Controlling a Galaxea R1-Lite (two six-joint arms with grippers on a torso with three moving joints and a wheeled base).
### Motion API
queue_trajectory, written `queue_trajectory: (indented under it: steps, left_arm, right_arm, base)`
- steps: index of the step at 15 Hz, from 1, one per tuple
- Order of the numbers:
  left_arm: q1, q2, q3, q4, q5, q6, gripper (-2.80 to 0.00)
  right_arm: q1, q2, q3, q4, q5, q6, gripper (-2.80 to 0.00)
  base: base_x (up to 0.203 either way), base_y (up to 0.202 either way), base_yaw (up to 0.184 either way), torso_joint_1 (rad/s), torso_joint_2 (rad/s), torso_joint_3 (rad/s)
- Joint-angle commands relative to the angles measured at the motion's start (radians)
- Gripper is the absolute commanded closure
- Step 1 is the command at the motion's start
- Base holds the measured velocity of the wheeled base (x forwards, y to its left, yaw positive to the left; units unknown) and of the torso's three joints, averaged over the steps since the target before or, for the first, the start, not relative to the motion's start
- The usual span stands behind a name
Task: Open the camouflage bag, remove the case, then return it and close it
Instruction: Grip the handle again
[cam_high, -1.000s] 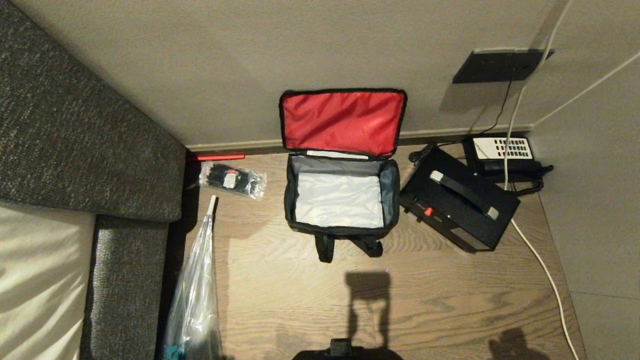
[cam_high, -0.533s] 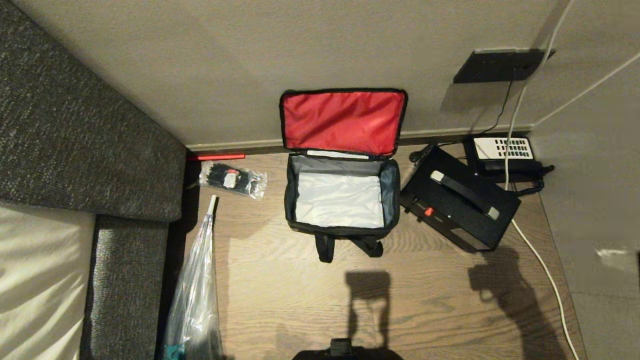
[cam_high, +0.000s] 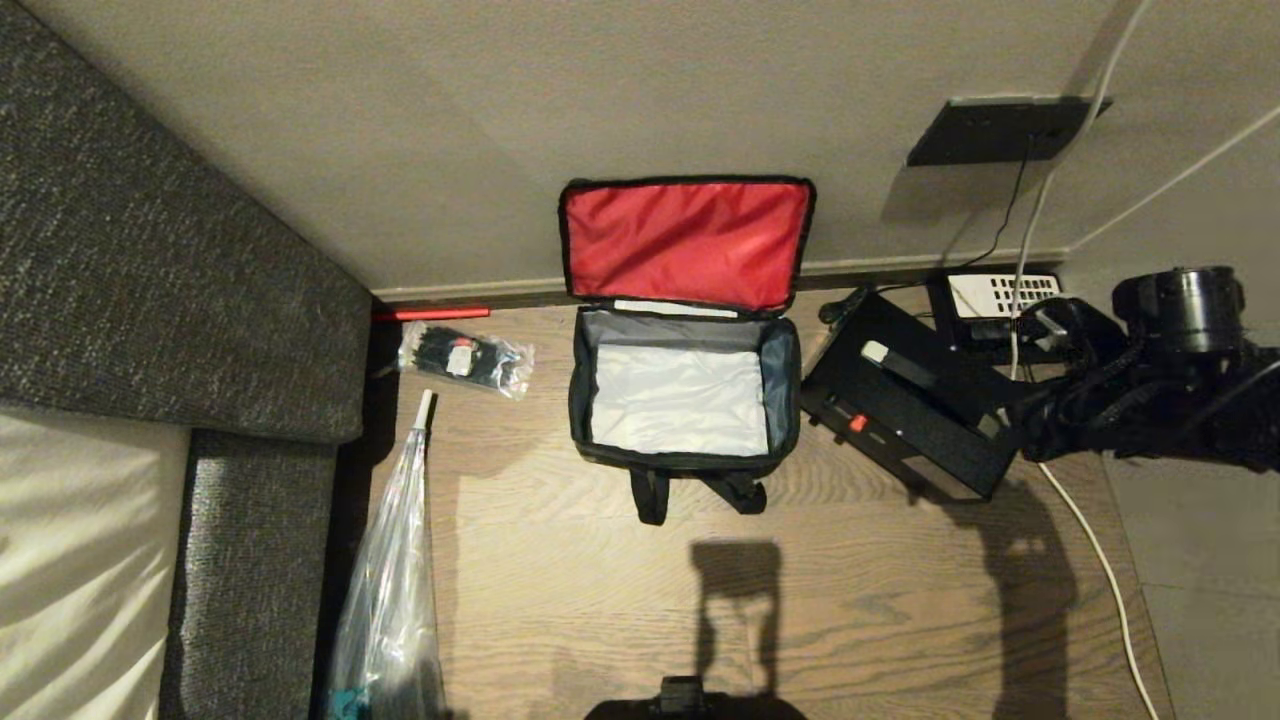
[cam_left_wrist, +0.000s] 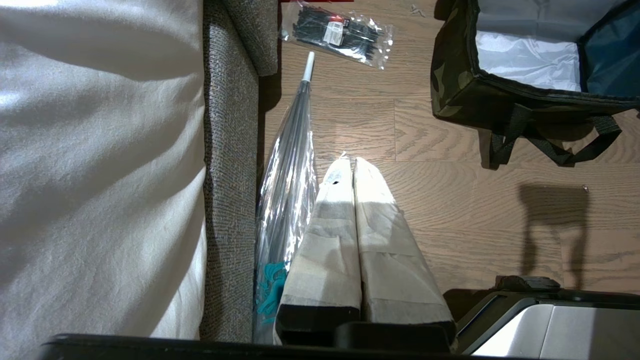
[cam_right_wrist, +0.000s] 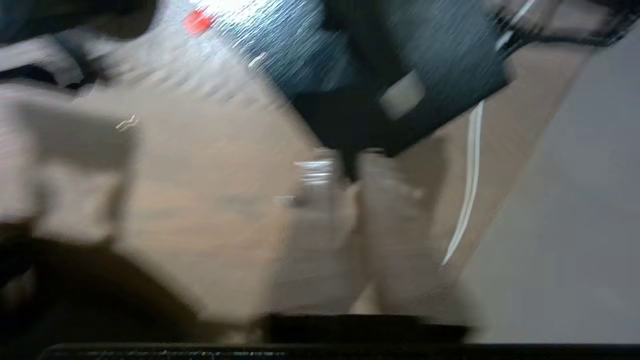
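Observation:
The camouflage bag (cam_high: 680, 462) stands open on the wooden floor against the wall, its red-lined lid (cam_high: 686, 243) leaning back. Only pale lining shows inside it. The black case (cam_high: 915, 410) lies on the floor just right of the bag, handle up. My right arm (cam_high: 1150, 400) reaches in from the right, over the case's right end. The right wrist view is blurred, with my right gripper (cam_right_wrist: 350, 170) just short of a corner of the case (cam_right_wrist: 415, 55). My left gripper (cam_left_wrist: 350, 165) hangs shut and empty over bare floor, to the near left of the bag (cam_left_wrist: 465, 80).
A black telephone (cam_high: 1000, 300) with a white keypad sits behind the case in the corner. A white cable (cam_high: 1085, 540) runs along the floor on the right. A clear packet of black items (cam_high: 465, 358) and a wrapped umbrella (cam_high: 390, 590) lie beside the grey sofa (cam_high: 150, 300).
My right arm has swung into the head view from the right and now hangs over the case's right end. Its shadow has shifted up to the case. Bag and case have not moved.

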Motion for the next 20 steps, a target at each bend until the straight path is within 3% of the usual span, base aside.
queue_trajectory:
  steps: [1, 3, 6, 7, 9, 11, 13, 16, 20]
  left_arm:
    - [0.000, 0.000, 0.002, 0.000, 0.000, -0.001, 0.00]
    - [0.000, 0.000, 0.002, 0.000, 0.000, -0.001, 0.00]
    - [0.000, 0.000, 0.002, 0.000, 0.000, -0.001, 0.00]
    - [0.000, 0.000, 0.002, 0.000, 0.000, -0.001, 0.00]
    - [0.000, 0.000, 0.002, 0.000, 0.000, -0.001, 0.00]
    - [0.000, 0.000, 0.002, 0.000, 0.000, -0.001, 0.00]
    - [0.000, 0.000, 0.002, 0.000, 0.000, -0.001, 0.00]
    - [0.000, 0.000, 0.002, 0.000, 0.000, -0.001, 0.00]
    - [0.000, 0.000, 0.002, 0.000, 0.000, -0.001, 0.00]
  right_arm:
    - [0.009, 0.079, -0.034, -0.037, -0.016, -0.069, -2.80]
    - [0.012, 0.080, -0.014, -0.054, -0.045, -0.149, -2.80]
    - [0.053, 0.145, 0.032, -0.228, -0.180, -0.252, -2.80]
    - [0.056, 0.166, 0.045, -0.288, -0.220, -0.312, -2.80]
    - [0.057, 0.244, 0.077, -0.520, -0.331, -0.533, -2.80]
    - [0.058, 0.336, 0.090, -0.716, -0.384, -0.658, -2.80]
    - [0.066, 0.408, 0.083, -0.828, -0.402, -0.703, -2.80]
    - [0.117, 0.446, 0.026, -0.850, -0.499, -0.719, -2.80]
    - [0.175, 0.431, 0.030, -0.861, -0.510, -0.751, -2.80]
  base:
    - [0.000, 0.000, 0.000, 0.000, 0.00, 0.000]
    - [0.000, 0.000, 0.000, 0.000, 0.00, 0.000]
    - [0.000, 0.000, 0.000, 0.000, 0.00, 0.000]
    - [0.000, 0.000, 0.000, 0.000, 0.00, 0.000]
    - [0.000, 0.000, 0.000, 0.000, 0.00, 0.000]
    - [0.000, 0.000, 0.000, 0.000, 0.00, 0.000]
    - [0.000, 0.000, 0.000, 0.000, 0.00, 0.000]
    - [0.000, 0.000, 0.000, 0.000, 0.00, 0.000]
    - [0.000, 0.000, 0.000, 0.000, 0.00, 0.000]
